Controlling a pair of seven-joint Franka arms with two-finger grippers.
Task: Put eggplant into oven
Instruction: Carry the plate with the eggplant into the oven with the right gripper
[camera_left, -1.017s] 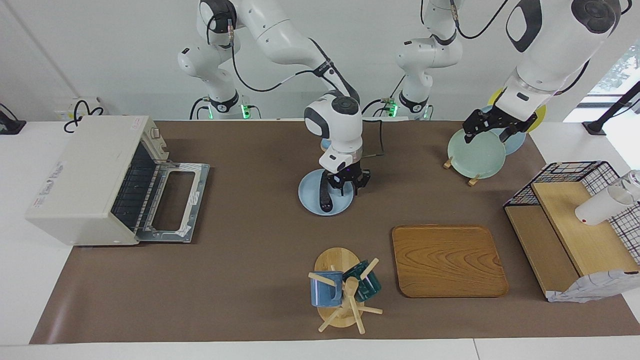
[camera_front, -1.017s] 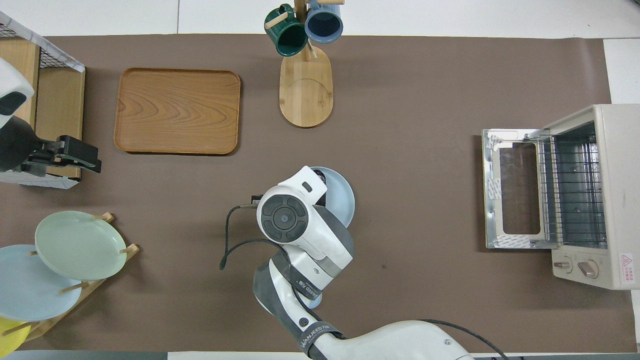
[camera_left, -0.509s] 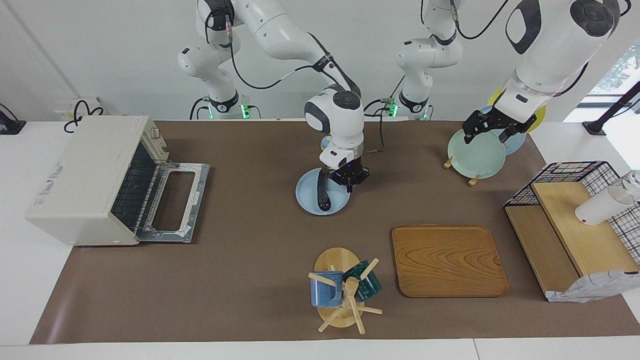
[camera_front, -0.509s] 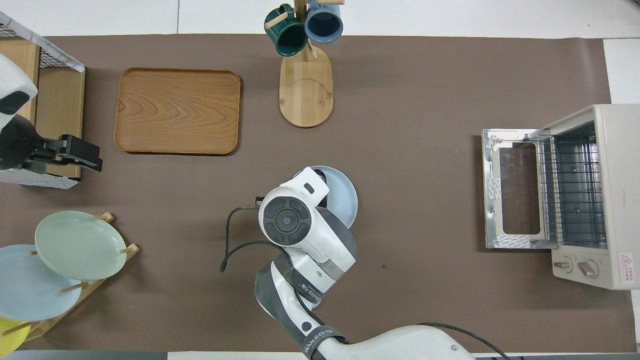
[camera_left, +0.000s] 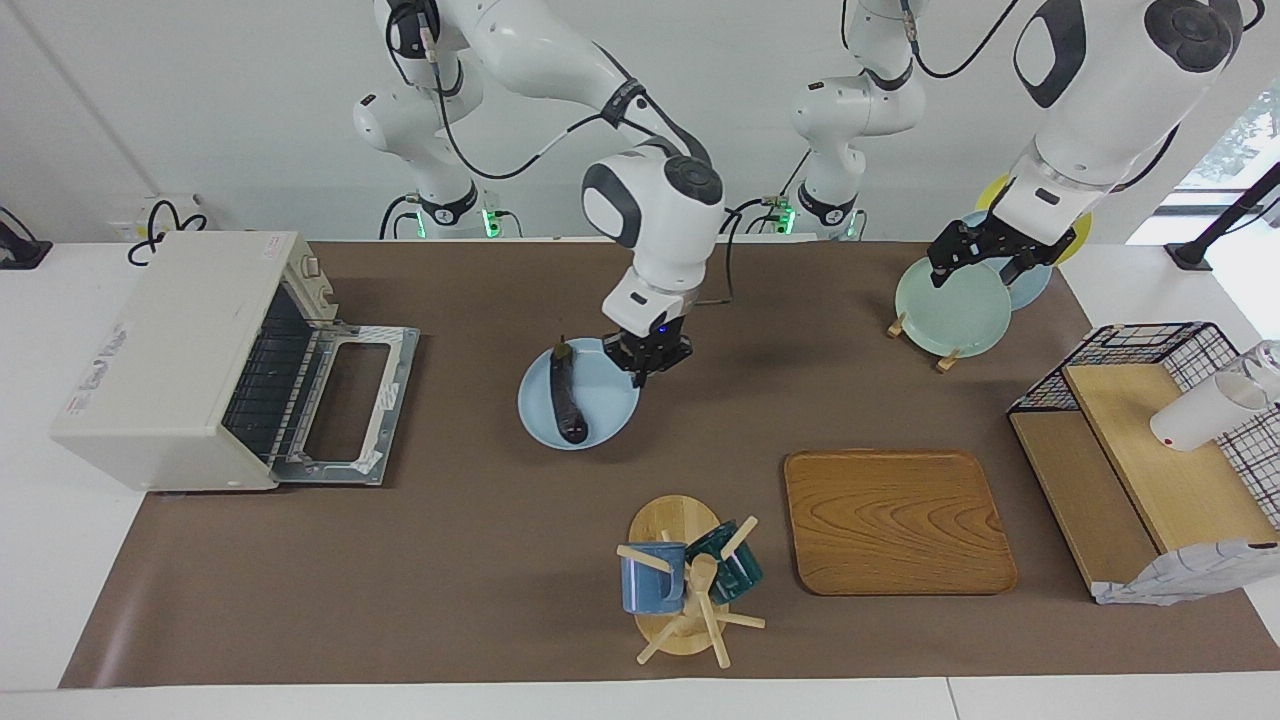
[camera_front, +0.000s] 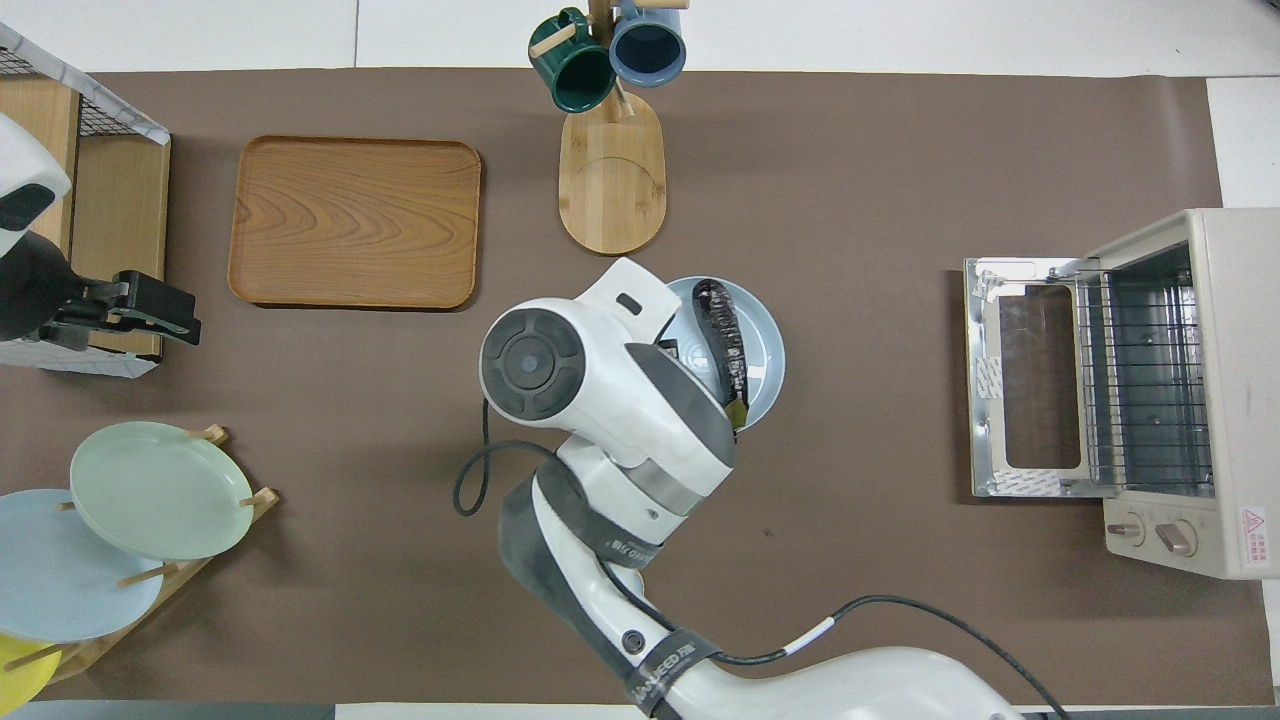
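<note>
Eggplant (camera_left: 567, 398) is lying flat on a pale blue plate (camera_left: 610, 418) about mid-table, with its little green stem end pointing toward the robots. It's loose on the plate, nothing is holding it. The right gripper (camera_left: 648, 360) sits at the plate's edge on the side toward the left arm's end of the table, fingertips pinched together on the plate's rim (so it's clamped on the plate, not on the veg). From overhead the right arm's big white wrist covers a good chunk of the plate, but the eggplant (camera_front: 724, 340) shows clearly beside it.

Oven (camera_left: 175, 355) is at the right arm's end of the table, door dropped flat open toward the middle, wire rack visible inside. It's well apart from the plate, with bare brown mat (camera_left: 470, 520) between them.

Left gripper (camera_left: 985, 262) hangs up past the plate rack (camera_left: 945, 300), by the shelf at its own end, fingers spread apart, holding nothing, just waiting.

Other stuff around: a wooden tray (camera_left: 895, 522), a mug tree (camera_left: 685, 585) with a blue and a green mug, both farther from the robots than the plate, and a wire-and-wood shelf (camera_left: 1150, 450) with a white cup on it.
</note>
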